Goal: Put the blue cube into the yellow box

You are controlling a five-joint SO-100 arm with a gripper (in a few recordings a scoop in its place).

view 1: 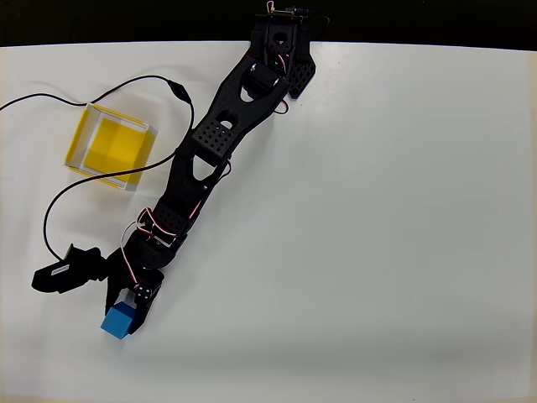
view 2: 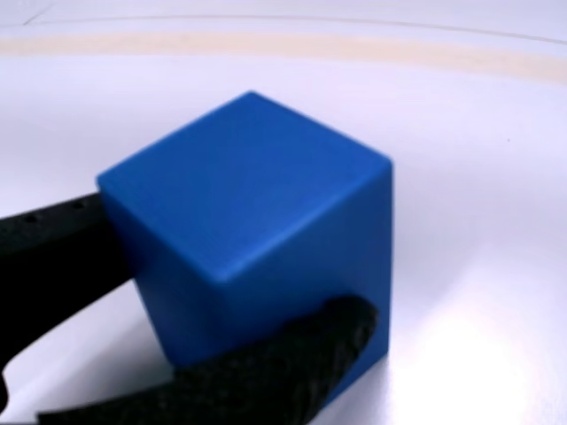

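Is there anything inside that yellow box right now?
No. In the overhead view the yellow box shows only its bare yellow floor. The blue cube sits on the table, between the gripper's fingers.

This looks like a robotics lab or test bench, not a home. The worktop (view 1: 377, 252) is a plain, bare white surface against a black background at the top of the overhead view. A black arm (view 1: 218, 143) of printed-looking perforated parts with exposed red and white wiring is mounted at the worktop's far edge, and a thin black cable (view 1: 50, 214) trails loosely across the surface. The props are plain training pieces: a blue cube (view 1: 118, 321) and a yellow box (view 1: 112, 148).
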